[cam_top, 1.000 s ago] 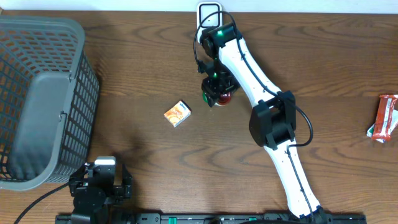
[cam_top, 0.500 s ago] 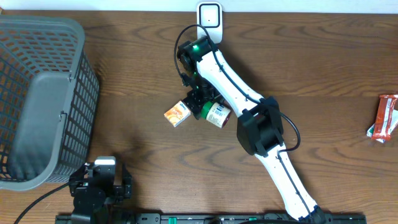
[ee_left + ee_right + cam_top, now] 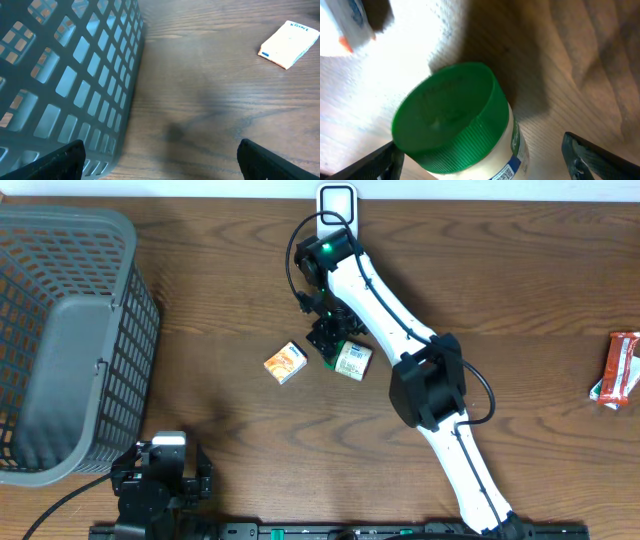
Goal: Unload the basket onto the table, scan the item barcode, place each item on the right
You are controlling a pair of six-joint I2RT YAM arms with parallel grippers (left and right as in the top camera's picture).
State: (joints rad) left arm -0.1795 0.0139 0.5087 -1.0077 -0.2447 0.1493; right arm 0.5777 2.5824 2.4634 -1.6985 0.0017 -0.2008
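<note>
We think the jar [image 3: 352, 359] is the thing to scan. It lies on its side in the middle of the overhead picture. The right gripper [image 3: 481, 147] hangs over its green lid [image 3: 445, 117] with fingers wide apart, squeezing nothing. The left gripper [image 3: 160, 150] is spread wide too and is empty.

The scanner [image 3: 337, 202] sits at the top middle, well apart from the jar, so we judge no scan is going on right now. Next we would close on the jar, lift it and turn its label toward the scanner. It is round, so it may roll.

The table [image 3: 520, 270] is dark brown wood with wavy lines. A grey basket [image 3: 60, 330] fills the left side. A small orange box [image 3: 286, 363] lies near the jar. We see almost nothing of the room.
</note>
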